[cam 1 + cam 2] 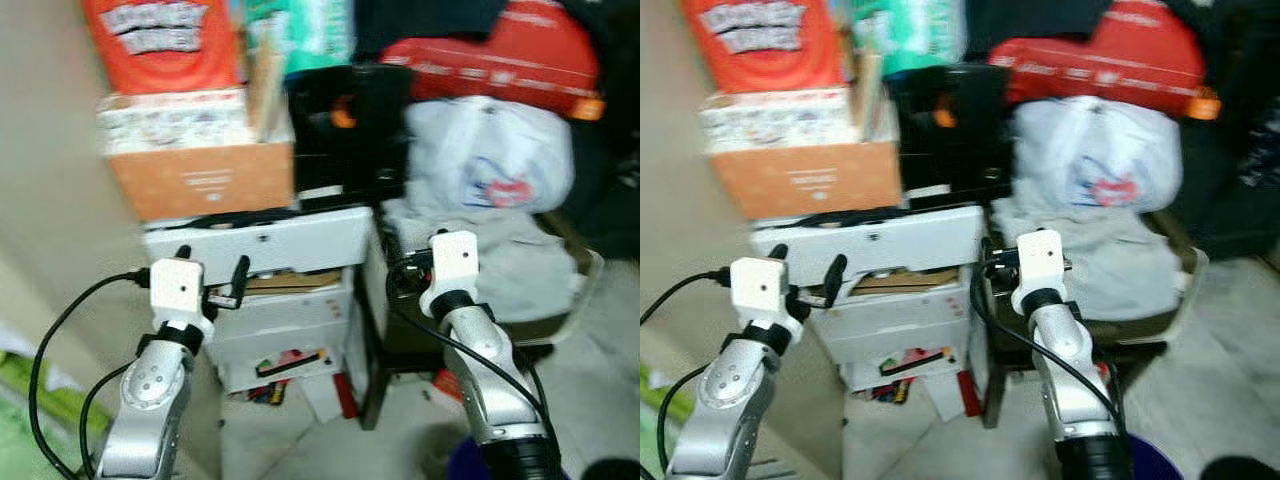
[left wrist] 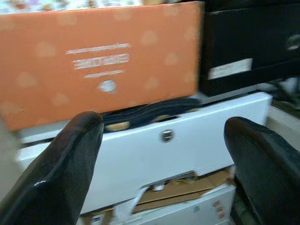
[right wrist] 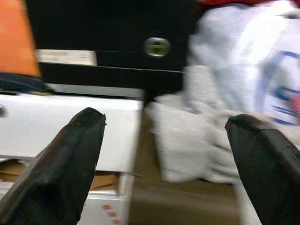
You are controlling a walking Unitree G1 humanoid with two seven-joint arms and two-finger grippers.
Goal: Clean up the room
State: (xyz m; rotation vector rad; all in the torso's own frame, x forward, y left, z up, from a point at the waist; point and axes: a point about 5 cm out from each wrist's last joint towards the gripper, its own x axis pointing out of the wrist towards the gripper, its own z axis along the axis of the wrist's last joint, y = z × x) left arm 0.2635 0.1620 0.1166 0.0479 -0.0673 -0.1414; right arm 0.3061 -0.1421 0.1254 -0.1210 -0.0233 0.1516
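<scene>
Left gripper (image 2: 161, 164): raised before the stack, fingers spread wide, nothing held
Right gripper (image 3: 164, 159): raised at 3 o'clock from the left one, fingers also spread wide, empty
Clutter stack: white storage box (image 1: 262, 243) at 12 o'clock, just beyond the left gripper; orange cardboard box (image 1: 200, 178) resting on top of it; black box (image 1: 345, 120) beside the orange one at 1 o'clock
Right side of scene: white plastic bag (image 1: 490, 155) on grey cloth (image 1: 500, 260), at 1 o'clock from the right gripper; red package (image 1: 500, 55) above the bag
Floor: small loose items (image 1: 285, 365) under the stack, blurred, kind not possible to tell
Key relation: white storage box straight ahead of the left gripper, long axis running from 9 to 3 o'clock, across the line of the fingers; left arm nearer to it, right arm nearer to the bag
Judgement: approach only, no contact yet; target thing not clear from these views; wide box face probably too broad for one gripper
</scene>
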